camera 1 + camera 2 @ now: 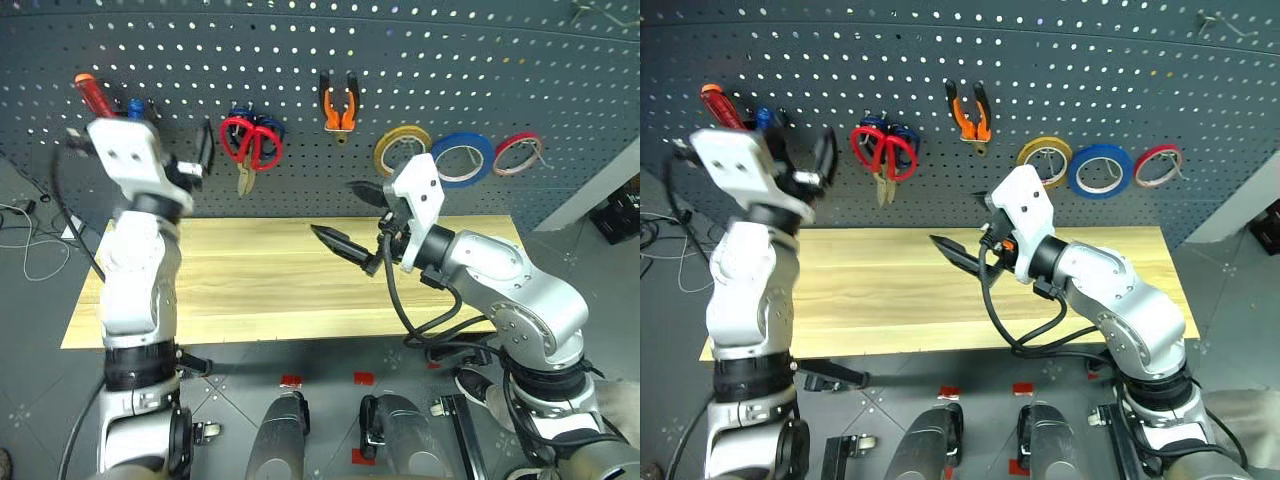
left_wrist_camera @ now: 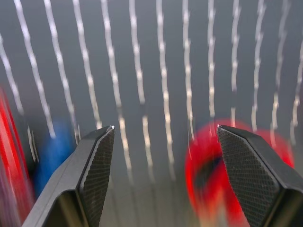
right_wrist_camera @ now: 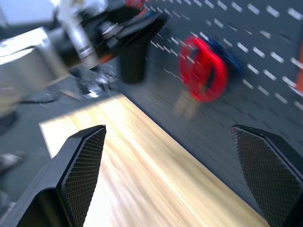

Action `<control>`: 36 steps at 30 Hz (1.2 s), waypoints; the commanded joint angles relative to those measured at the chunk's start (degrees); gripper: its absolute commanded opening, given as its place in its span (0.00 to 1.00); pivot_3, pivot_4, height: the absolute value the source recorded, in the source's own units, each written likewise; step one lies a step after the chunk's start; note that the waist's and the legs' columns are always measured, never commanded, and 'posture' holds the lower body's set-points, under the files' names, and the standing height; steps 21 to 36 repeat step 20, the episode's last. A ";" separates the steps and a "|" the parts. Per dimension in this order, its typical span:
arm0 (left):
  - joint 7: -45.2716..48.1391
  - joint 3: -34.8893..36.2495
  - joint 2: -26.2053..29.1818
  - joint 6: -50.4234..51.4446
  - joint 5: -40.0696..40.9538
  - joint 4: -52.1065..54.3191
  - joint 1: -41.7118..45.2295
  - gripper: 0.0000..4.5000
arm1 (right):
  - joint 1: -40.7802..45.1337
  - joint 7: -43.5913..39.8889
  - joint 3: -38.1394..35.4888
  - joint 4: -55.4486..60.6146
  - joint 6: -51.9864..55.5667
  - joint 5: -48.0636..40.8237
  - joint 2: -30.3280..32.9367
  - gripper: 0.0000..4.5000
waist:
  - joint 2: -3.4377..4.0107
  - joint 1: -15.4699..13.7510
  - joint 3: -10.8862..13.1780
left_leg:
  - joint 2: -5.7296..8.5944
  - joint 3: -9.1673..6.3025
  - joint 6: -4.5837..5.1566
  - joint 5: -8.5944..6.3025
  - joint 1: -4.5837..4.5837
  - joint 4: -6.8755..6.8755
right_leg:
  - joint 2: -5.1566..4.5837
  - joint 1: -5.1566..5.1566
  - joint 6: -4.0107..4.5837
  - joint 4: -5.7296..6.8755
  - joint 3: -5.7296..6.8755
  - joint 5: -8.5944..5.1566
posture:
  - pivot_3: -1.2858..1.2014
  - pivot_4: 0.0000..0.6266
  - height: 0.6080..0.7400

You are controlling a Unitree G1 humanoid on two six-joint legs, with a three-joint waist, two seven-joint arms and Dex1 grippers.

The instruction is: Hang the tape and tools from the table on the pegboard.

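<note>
A: Left to right along the pegboard [image 1: 420, 60], what hangs there?

B: Above the worktop's [image 1: 250, 290] far left corner, the red screwdriver [image 1: 92, 92]. Then the red scissors [image 1: 252, 143], with a blue-handled pair tucked behind them. Above the middle of the far edge, the pliers [image 1: 340, 108]. Above the far right, a yellow roll, the blue tape [image 1: 462, 158] and a thin red roll.

A: And the hands?

B: The left hand [image 1: 800, 155] is up by the screwdriver, fingers partly open and holding nothing. The right hand [image 1: 355, 222] hovers over the worktop's middle, fully open and also empty.

A: How would these things handle?

B: I'd judge the screwdriver light and stiff, with a slick, slim handle; take it mid-handle, across the width. Scissors and pliers are rigid and heavier at the metal end, so pinch near the pivot. The tape is light and firm; grip across its rim, leaving the core free for the hook.
</note>
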State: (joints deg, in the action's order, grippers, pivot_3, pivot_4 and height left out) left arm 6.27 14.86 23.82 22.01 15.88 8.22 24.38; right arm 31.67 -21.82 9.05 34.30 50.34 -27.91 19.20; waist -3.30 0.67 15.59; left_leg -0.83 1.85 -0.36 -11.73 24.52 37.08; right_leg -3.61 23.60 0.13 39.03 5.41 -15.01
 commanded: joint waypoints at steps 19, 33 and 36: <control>1.45 3.94 -1.97 1.01 -1.20 -6.79 -11.80 0.81 | -15.27 17.70 -11.39 -47.01 -48.51 23.89 -7.34 1.00 | 0.31 -1.12 -4.77 | -0.35 0.10 -0.14 0.13 -0.25 -0.04 | 0.48 -0.17 0.33 -0.04 -0.22 0.21 | 0.53 0.14 1.00; 1.55 3.84 -2.00 0.07 -1.43 -7.40 -11.98 0.81 | -15.11 17.33 -11.38 -48.07 -49.42 24.19 -7.06 1.00 | 0.31 -1.12 -4.77 | -0.39 0.14 -0.02 0.05 -0.37 -0.04 | 0.51 -0.25 0.36 -0.04 -0.24 0.23 | 0.53 0.14 1.00; 1.55 3.84 -2.00 0.07 -1.43 -7.40 -11.98 0.81 | -15.11 17.33 -11.38 -48.07 -49.42 24.19 -7.06 1.00 | 0.31 -1.12 -4.77 | -0.39 0.14 -0.02 0.05 -0.37 -0.04 | 0.51 -0.25 0.36 -0.04 -0.24 0.23 | 0.53 0.14 1.00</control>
